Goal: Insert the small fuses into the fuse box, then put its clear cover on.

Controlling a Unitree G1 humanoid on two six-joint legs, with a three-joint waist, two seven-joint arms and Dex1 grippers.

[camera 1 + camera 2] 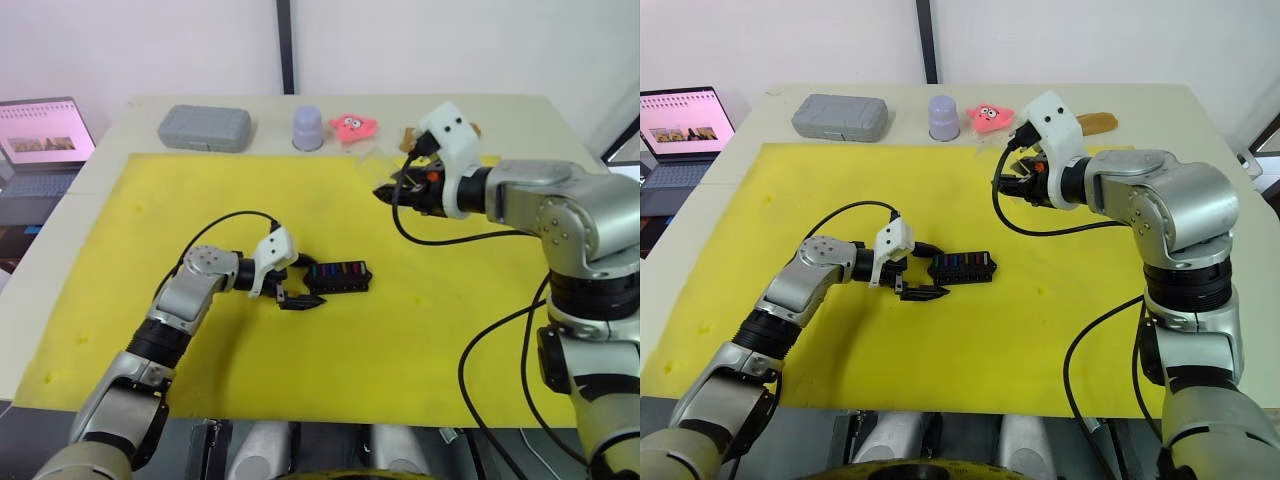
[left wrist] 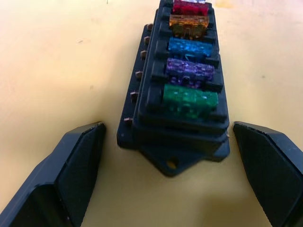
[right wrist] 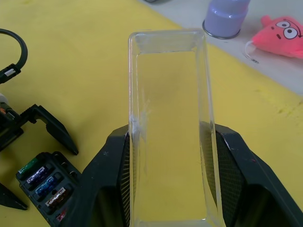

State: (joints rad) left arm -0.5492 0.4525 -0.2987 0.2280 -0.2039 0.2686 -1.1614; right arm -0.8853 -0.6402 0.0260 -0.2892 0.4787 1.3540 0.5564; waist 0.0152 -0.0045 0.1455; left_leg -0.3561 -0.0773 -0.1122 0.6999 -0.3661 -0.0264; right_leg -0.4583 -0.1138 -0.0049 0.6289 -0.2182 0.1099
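The black fuse box [image 1: 340, 275] lies on the yellow mat, holding a row of small fuses [image 2: 189, 71] in green, purple, blue, amber and red. My left gripper [image 1: 307, 283] is open at the box's left end, one finger on each side of that end and apart from it. Above the mat's far right part, my right gripper [image 1: 386, 190] is shut on the clear cover [image 3: 168, 118], which sticks out lengthwise past the fingertips. In the right wrist view the fuse box [image 3: 45, 184] lies below and to one side of the cover.
The yellow mat [image 1: 180, 200] covers most of the table. Along the far edge stand a grey case [image 1: 204, 128], a lavender cup [image 1: 307, 128], a pink star toy [image 1: 352, 125] and a brown object [image 1: 1095, 123]. A laptop [image 1: 40, 140] sits off to the far left.
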